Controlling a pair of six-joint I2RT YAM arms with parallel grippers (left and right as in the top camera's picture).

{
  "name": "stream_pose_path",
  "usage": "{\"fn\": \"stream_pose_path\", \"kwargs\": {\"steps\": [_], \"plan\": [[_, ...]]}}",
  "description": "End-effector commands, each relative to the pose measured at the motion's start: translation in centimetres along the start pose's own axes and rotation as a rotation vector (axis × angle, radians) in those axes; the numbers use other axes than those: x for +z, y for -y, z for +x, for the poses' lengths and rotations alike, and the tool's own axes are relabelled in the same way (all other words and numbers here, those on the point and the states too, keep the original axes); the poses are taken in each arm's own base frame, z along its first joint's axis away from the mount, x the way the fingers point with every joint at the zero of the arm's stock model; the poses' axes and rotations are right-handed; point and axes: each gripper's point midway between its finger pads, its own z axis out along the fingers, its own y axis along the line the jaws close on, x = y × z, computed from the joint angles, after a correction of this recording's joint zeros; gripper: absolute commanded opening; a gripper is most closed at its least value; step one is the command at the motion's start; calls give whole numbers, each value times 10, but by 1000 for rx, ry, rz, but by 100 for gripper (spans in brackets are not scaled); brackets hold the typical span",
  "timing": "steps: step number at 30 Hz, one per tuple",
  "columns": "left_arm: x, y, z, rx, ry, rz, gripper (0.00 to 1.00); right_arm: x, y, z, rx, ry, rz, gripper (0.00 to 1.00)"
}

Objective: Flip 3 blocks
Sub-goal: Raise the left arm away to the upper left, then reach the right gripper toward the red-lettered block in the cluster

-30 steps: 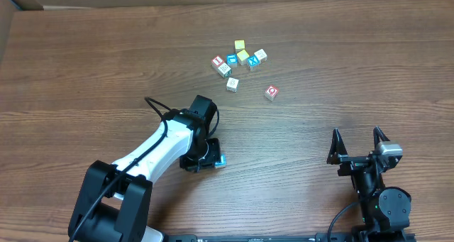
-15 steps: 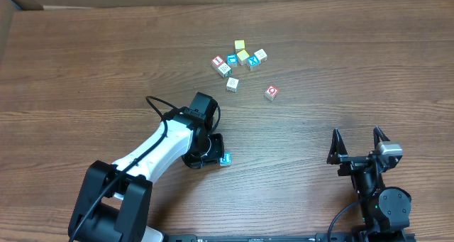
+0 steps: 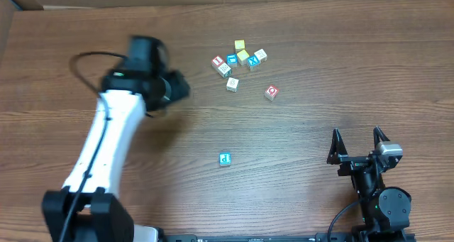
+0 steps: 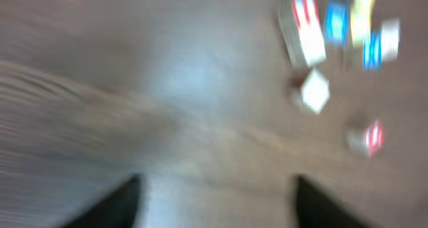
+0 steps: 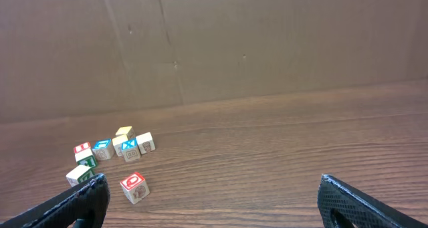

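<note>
Resting alone with its blue "P" up, the small wooden cube lies well behind the left pincer, which gripped it a second ago and has since swung off toward the block cluster, fingers apart and empty. The right pincer stands wide open; the red-lettered "O" wooden cube sits ahead, to its left.

Alphabet blocks lay on a wooden worktop.
The blue "P" block sat alone; the red-lettered block lay near the cluster.
</note>
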Motion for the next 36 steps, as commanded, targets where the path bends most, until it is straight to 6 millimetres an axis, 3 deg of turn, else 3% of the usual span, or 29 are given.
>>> {"fn": "stream_pose_path", "kwargs": {"steps": [1,7,30,33,36], "plan": [[-11,-23,-22,-37,69,-46,100,0,1,2,-3,4,3,100],[-14,-40,-30,-80,83,-64,100,0,1,2,-3,5,3,100],[-14,-40,-30,-80,83,-63,100,0,0,-3,-2,23,0,100],[-14,-40,-30,-80,83,-63,100,-1,-5,-14,-1,69,-28,100],[-14,-40,-30,-80,83,-63,100,-2,-25,-10,-5,48,-142,100]]}}
